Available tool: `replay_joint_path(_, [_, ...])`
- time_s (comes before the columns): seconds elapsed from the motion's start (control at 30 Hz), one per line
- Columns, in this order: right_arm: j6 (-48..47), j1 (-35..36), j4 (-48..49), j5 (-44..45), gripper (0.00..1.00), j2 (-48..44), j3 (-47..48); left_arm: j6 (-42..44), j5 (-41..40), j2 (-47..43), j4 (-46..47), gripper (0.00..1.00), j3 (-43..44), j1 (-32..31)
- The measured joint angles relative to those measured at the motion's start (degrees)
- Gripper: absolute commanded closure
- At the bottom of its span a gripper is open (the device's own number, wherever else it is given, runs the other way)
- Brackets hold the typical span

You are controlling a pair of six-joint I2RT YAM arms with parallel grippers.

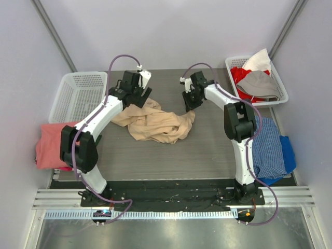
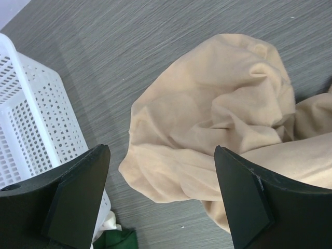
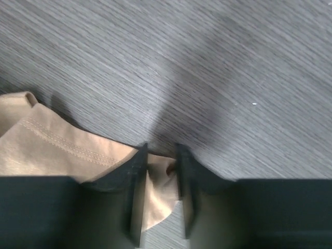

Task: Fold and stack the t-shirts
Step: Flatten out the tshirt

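A tan t-shirt (image 1: 155, 122) lies crumpled in the middle of the table. My left gripper (image 1: 137, 96) hangs over its left end, open wide, with the bunched cloth (image 2: 218, 104) between and beyond its fingers (image 2: 78, 192) and nothing gripped. My right gripper (image 1: 189, 101) is low at the shirt's right end. In the right wrist view its jaws (image 3: 162, 155) stand narrow, with a corner of the tan cloth (image 3: 62, 150) by the stitched hem pinched between them. A salmon-pink t-shirt (image 1: 52, 145) lies flat at the table's left edge.
A white mesh basket (image 1: 78, 96) stands at the back left, close to my left gripper (image 2: 161, 155). A second basket (image 1: 231, 65) at the back right holds red, grey and white clothes. Blue checked cloth (image 1: 267, 145) lies by the right arm. A green scrap (image 2: 116, 241) shows beside the left basket.
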Motion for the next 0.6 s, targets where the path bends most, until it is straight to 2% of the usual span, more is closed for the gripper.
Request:
replay_joint_path(0.03, [-0.1, 0.0, 0.1, 0.2, 0.99, 0.0, -0.2, 0.1, 0.0, 0.0, 0.2, 0.14, -0.3, 0.4])
replay_joint_path(0.27, [-0.9, 0.0, 0.7, 2.2, 0.99, -0.6, -2.5, 1.6, 1.5, -0.9, 0.5, 0.14, -3.8, 6.7])
replay_joint_path(0.43, [-1.9, 0.0, 0.5, 5.3, 0.99, -3.7, -5.8, 4.7, 2.6, -5.4, 1.3, 0.14, -10.7, 10.2])
replay_joint_path(0.6, [-3.1, 0.0, -0.3, 9.1, 0.99, -8.2, -6.5, 7.5, 7.3, -6.6, 1.3, 0.15, -14.6, 13.0])
